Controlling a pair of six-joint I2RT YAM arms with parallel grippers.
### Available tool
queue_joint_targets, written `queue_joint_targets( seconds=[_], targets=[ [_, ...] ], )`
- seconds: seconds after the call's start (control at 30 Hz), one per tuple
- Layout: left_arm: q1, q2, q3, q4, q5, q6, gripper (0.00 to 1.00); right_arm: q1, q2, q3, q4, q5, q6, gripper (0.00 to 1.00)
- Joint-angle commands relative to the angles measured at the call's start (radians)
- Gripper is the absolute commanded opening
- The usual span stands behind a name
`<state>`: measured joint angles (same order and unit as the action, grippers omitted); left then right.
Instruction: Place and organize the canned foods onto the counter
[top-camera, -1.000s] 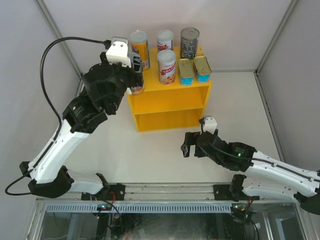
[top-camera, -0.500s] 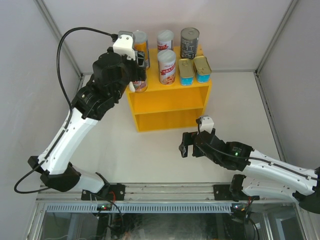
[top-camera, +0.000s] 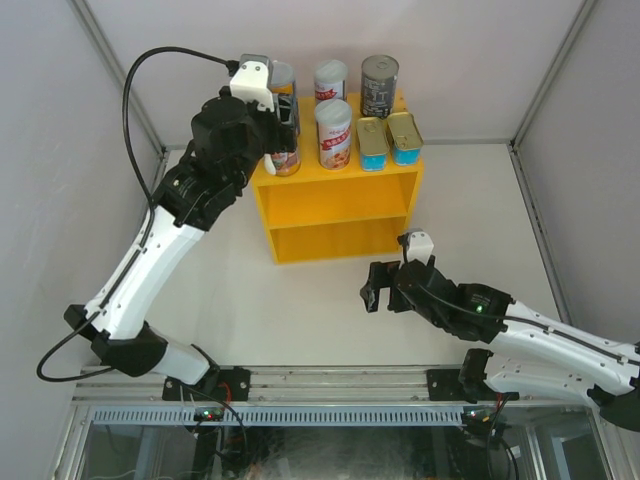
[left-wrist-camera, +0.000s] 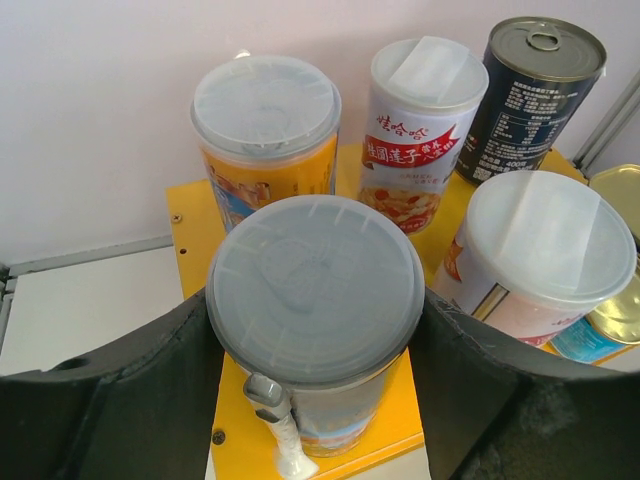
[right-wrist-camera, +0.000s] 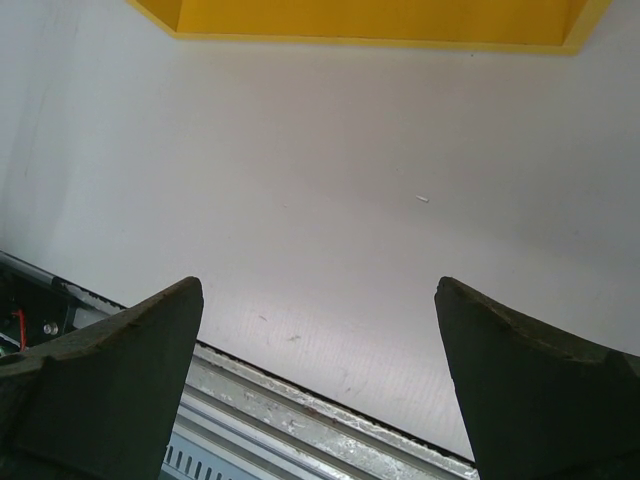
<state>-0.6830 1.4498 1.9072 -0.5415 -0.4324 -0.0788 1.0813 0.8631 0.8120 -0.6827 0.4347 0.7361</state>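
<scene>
My left gripper is shut on the white-red can with the white spoon. The can stands at the front left corner of the yellow counter. The fingers press both its sides, and the spoon hangs at its front. Also on the top are the orange-blue can, two other white-red cans, the dark grey can and two teal tins. My right gripper is open and empty, low over the table in front of the counter.
The counter's two front compartments face the arms. In the right wrist view, the counter's bottom edge is at the top and the table's metal rail is at the bottom. White walls enclose the table.
My left arm has carried the can with the spoon a little right and back at the counter's front left corner. The right arm has barely moved.
</scene>
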Motion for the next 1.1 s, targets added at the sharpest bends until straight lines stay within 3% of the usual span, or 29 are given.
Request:
queue_joint_targets(
  seconds=[0.0, 1.07],
  targets=[
    [0.020, -0.011, 0.100, 0.143, 0.019, 0.001, 0.00, -0.012, -0.016, 0.000, 0.023, -0.004, -0.021, 0.98],
    [0.088, 0.096, 0.168, 0.164, 0.084, 0.071, 0.00, -0.049, -0.033, -0.024, 0.011, -0.020, -0.023, 0.98]
  ],
)
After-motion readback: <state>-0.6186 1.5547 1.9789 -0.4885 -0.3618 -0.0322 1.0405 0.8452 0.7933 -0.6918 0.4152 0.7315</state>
